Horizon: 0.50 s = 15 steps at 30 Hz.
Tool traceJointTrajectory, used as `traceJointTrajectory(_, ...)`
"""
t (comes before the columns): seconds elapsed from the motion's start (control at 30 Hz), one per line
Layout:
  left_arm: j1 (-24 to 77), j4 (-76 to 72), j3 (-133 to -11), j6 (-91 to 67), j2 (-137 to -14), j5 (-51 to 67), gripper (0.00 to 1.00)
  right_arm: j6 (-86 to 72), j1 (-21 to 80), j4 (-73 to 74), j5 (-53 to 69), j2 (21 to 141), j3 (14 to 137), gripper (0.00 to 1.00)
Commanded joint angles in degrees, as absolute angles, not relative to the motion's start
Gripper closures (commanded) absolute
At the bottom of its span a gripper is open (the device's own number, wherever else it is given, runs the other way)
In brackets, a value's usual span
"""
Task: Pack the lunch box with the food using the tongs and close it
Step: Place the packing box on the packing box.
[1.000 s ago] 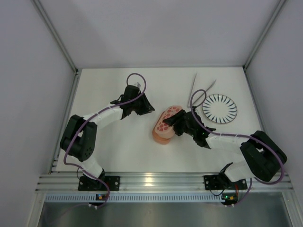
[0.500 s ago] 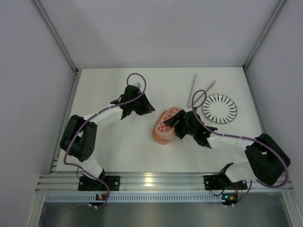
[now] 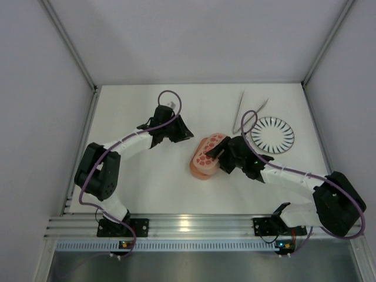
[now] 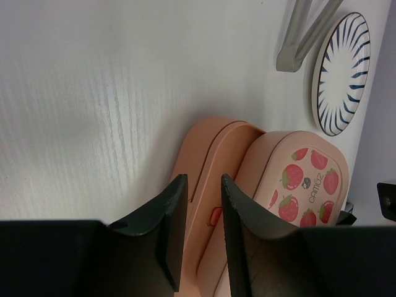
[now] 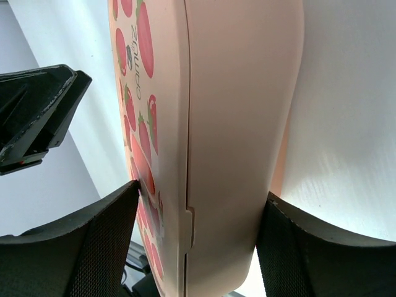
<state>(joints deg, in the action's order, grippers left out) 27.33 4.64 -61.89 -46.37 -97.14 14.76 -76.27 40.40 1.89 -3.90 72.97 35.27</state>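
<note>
The pink lunch box point(image 3: 205, 156) lies mid-table with its strawberry lid point(image 4: 301, 183) on; a plain pink tier point(image 4: 210, 151) shows beside it. My right gripper point(image 3: 219, 155) straddles the box, open, one fingertip point(image 5: 133, 189) against the lid and the other close to the underside point(image 5: 247, 93). My left gripper point(image 3: 182, 134) hovers just left of the box, its fingers point(image 4: 175, 204) narrowly open with nothing between them. The silvery tongs point(image 3: 245, 110) lie on the table behind the box. No food shows.
A white plate with dark stripes point(image 3: 272, 134) sits right of the box, next to the tongs. White walls and metal posts close in the table on three sides. The arms' bases stand on the rail at the near edge.
My right gripper's jaws have widened around the lunch box and that arm's elbow has swung right. The box has shifted slightly nearer. The left arm has stayed put.
</note>
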Motion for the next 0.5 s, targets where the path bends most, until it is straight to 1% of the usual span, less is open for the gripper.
traceJointTrajectory(0.0, 27.51, 1.32, -62.75, -46.58, -96.94, 15.82, 0.66, -74.53, 41.40, 7.90, -5.97, 71.19, 38.58, 0.31)
traceJointTrajectory(0.33, 27.51, 0.61, -62.23, -47.28, -97.29, 16.70, 0.66, -72.51, 41.48, 17.39, -7.38, 71.37, 41.13, 0.30)
traceJointTrajectory(0.47, 27.51, -1.41, -62.05, -47.72, -97.38, 17.14, 0.66, -70.32, 41.57, 19.77, -6.59, 73.73, 43.49, 0.29)
